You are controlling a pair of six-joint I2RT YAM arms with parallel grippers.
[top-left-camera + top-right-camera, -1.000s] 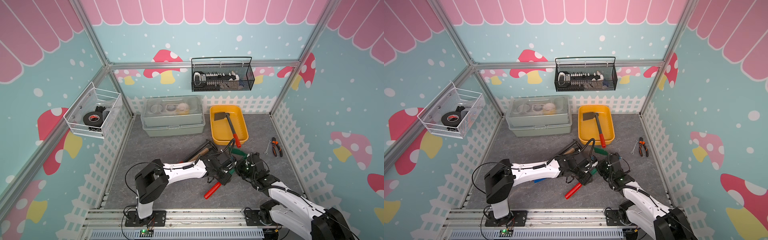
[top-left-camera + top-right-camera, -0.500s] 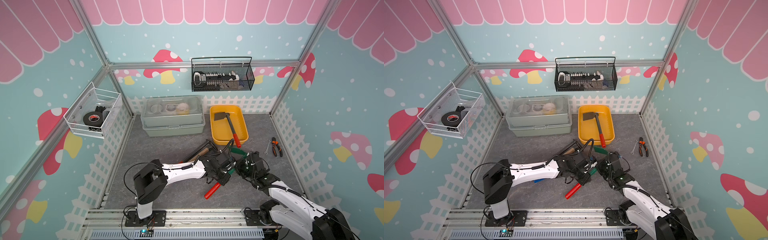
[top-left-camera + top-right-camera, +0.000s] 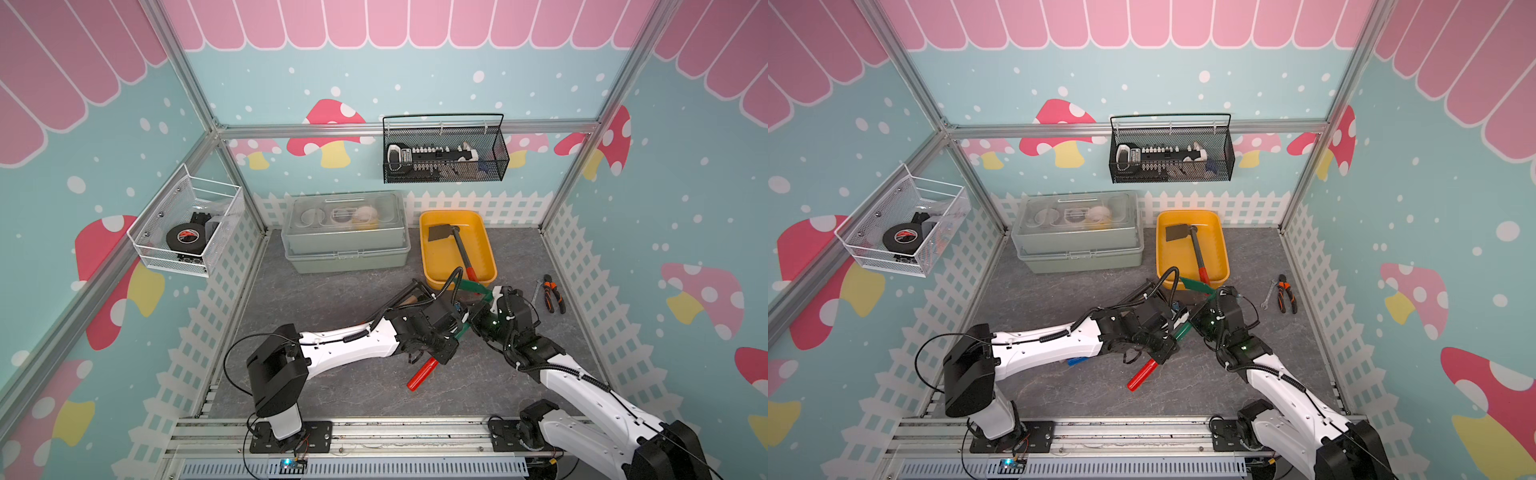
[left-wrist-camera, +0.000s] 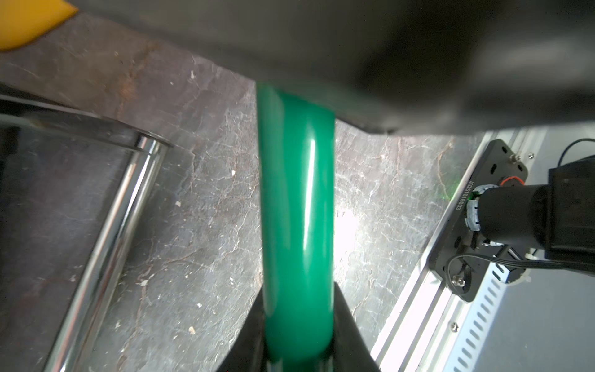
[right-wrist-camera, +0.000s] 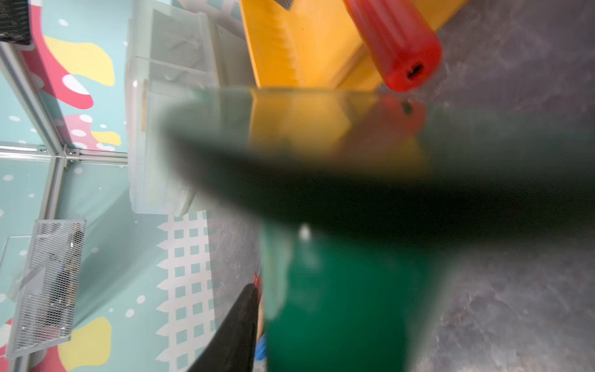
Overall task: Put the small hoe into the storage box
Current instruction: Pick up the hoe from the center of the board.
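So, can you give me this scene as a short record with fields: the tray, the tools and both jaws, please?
storage box: yellow tray, no lid, beside the grey-green case
inside it: hoe with red handle
left jaws: shut on green tool, at its handle
right jaws: close to the green tool's blade; grip unclear
floor: pliers

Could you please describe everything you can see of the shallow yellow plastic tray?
The shallow rectangular yellow plastic tray has rounded corners, no lid and a glossy look, with stepped ridges along one inner wall. It sits flat on the grey stone-look floor by the white picket fence, beside the grey-green case with translucent lid. Inside lies a dark-bladed tool, its red grip resting over the near rim. A green tool hangs just before that rim; contact cannot be told.
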